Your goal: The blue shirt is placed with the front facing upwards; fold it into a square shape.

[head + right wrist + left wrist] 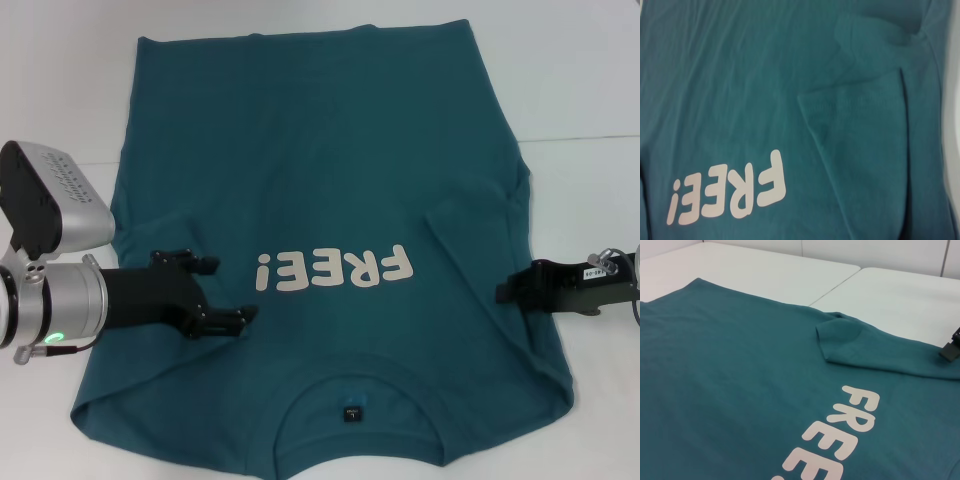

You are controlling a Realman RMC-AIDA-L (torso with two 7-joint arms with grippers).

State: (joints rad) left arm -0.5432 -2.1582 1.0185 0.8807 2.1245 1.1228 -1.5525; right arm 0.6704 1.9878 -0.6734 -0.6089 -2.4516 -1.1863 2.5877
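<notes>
Across the white tabletop we see the blue shirt spread flat, front up, filling most of the head view. Its hem lies at the far edge and its collar at the near edge. A seam between two tabletop panels shows far to the right of the shirt. The shirt's sleeve on the right side is folded inward onto the body, making a flap with a creased edge; in the right wrist view this flap sits just beside the lettering. On the left, the near corner of the shirt spreads wider over the tabletop.

Our left arm reaches in from the left, its silver wrist housing over the shirt's left edge. The left hand hovers over the fabric to the left of the lettering, its two dark fingers spread apart, holding nothing. The right hand comes in from the right and lies at the shirt's right edge, near the folded sleeve; we cannot tell whether its fingers are spread or pressed together. In the left wrist view its dark tip shows at the far side of the cloth.

White "FREE!" lettering runs across the chest, upside down from the head view. A small dark neck label sits inside the collar at the near edge.
</notes>
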